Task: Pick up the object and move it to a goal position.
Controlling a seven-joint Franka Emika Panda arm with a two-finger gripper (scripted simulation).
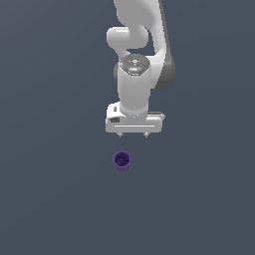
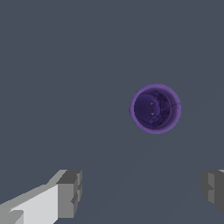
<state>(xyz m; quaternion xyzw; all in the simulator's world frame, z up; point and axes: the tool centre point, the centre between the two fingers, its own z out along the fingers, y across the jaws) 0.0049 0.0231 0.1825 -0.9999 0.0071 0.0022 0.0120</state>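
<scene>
Exterior view: one white arm, one gripper (image 1: 133, 135), one purple cup (image 1: 122, 161). Nothing else on the plain dark grey floor (image 1: 50, 199). Gripper pointing straight down, two short fingertips (image 1: 146, 134) visible under the hand, spread wide apart, nothing between them. Cup upright on the floor, hollow top facing up, sitting clear of the gripper, below it in the picture and slightly toward the exterior view's left of the hand's centre. No contact between cup and fingers.

Wrist view: same single cup (image 2: 155, 108), seen from straight above, open mouth showing a dark interior with a lighter purple rim. Two grey finger pads (image 2: 70, 193) at the picture's edge, one each side, far apart; gripper (image 2: 142, 190) wide open and empty. Cup not between the pads, well apart from both, nearer the second pad (image 2: 213, 189). Bare floor (image 2: 52, 65) everywhere else.
</scene>
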